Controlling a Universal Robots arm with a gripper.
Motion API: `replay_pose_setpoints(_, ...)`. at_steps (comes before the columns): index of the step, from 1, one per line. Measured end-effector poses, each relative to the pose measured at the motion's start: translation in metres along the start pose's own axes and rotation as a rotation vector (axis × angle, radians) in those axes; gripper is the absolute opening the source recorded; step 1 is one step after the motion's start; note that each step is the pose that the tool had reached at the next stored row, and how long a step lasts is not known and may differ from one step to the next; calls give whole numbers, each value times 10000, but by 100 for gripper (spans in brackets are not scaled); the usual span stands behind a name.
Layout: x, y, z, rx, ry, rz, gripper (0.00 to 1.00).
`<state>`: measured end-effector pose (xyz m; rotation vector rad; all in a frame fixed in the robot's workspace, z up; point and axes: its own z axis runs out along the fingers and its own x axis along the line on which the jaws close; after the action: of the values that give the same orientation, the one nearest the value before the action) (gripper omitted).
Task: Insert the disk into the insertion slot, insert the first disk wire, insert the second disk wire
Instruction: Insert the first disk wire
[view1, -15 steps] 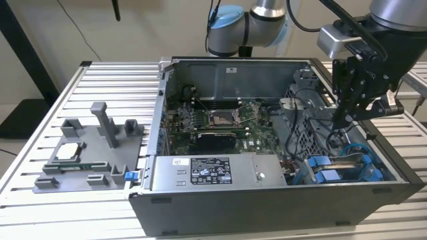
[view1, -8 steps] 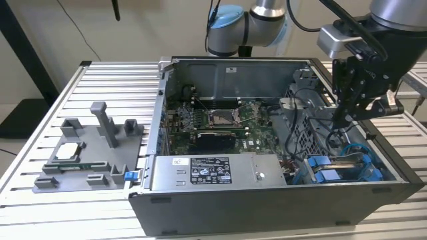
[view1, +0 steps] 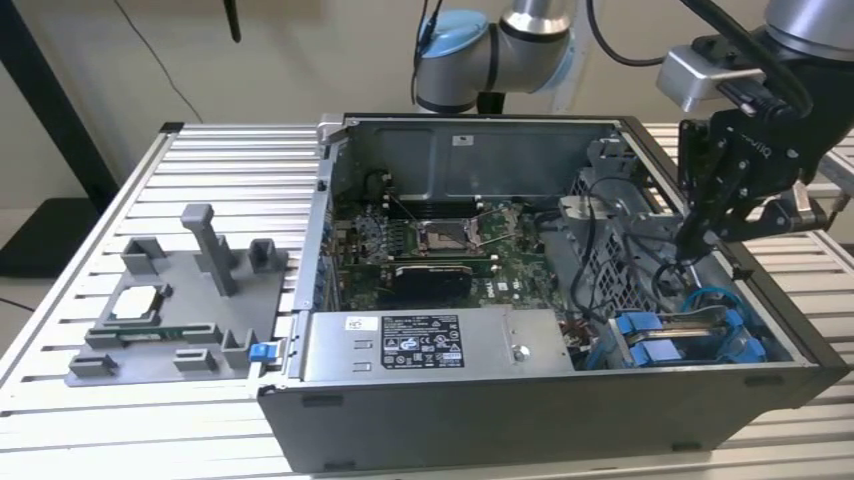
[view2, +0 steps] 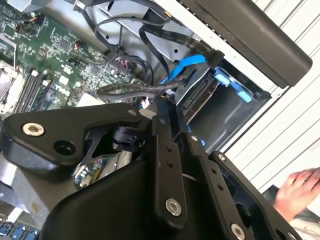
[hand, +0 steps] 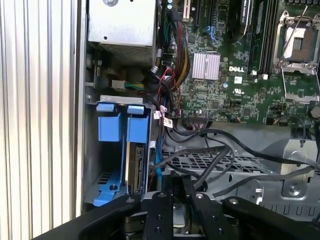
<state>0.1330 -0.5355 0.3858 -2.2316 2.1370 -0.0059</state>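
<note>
The disk (hand: 135, 170) stands edge-on in its blue carrier (hand: 137, 129) inside the insertion slot (hand: 95, 150), the grey bay at the case's front corner on the exterior view's right (view1: 681, 335). My gripper (view1: 691, 240) hangs over the case just behind that bay. In the second wrist view its fingertips (view2: 167, 102) are shut on a thin dark grey disk wire (view2: 125, 89) that loops over the motherboard. A bright blue flat wire (view2: 190, 62) runs toward the disk's connector end (view2: 200, 95). In the first wrist view the gripper (hand: 179, 181) is beside the bay, among black cables.
The open computer case holds a labelled grey power-supply box (view1: 427, 345) at the front and a green motherboard (view1: 427, 240) in the middle. A grey parts fixture (view1: 174, 300) lies on the slatted table at the exterior view's left. A person's hand (view2: 300, 185) rests outside the case.
</note>
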Motion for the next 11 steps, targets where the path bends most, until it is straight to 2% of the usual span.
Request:
replay_pose_setpoints(7,6,-152,6,-459,111,10,0)
replay_pose_setpoints(11,10,-241,9,-714,144,17,0)
